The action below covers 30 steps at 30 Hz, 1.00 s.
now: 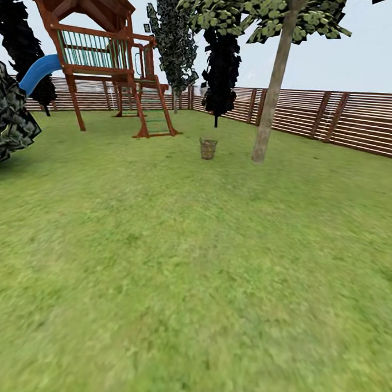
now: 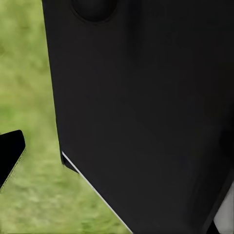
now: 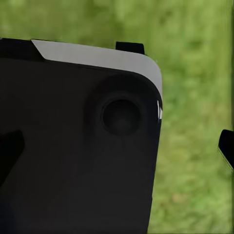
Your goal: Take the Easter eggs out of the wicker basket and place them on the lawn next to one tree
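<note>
— Standing far off, the wicker basket [image 1: 208,149] sits on the lawn [image 1: 192,276] just beside the pale-trunked tree [image 1: 275,85]; its eggs can't be made out.

— And the robot's fingers?

— Dark housing blocks both wrist cameras, so their opening can't be judged.

— The risk?

— Probably rolling up too fast and tipping the basket, scattering eggs.
</note>
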Motion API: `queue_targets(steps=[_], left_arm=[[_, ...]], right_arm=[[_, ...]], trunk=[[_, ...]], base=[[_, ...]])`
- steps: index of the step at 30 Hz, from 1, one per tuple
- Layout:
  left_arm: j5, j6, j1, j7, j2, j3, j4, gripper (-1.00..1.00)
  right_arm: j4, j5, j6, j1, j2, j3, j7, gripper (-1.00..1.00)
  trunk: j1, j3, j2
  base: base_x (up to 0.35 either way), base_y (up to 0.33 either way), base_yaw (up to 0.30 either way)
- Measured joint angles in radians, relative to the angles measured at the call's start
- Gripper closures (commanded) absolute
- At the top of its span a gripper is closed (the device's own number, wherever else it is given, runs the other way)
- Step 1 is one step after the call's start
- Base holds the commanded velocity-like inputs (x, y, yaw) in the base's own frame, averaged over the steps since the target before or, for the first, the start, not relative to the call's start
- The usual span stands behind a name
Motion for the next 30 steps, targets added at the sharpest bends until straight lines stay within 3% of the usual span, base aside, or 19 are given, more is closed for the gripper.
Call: queue_targets(steps=[26,30], left_arm=[[0.0,0.0,0.0,0.0,0.001,0.0,0.0,-1.0],[0.0,0.0,0.0,0.0,0.001,0.0,0.0,-1.0]], right_arm=[[0.0,-0.001,0.0,0.0,0.0,0.0,0.0,-1.0],[-0.001,-0.002,0.0,0.0,0.012,-0.002,0.001,-1.0]], trunk=[[0.0,0.0,0.0],[0.0,0.0,0.0]], base=[[0.339,0.0,0.0],[0.339,0.0,0.0]])
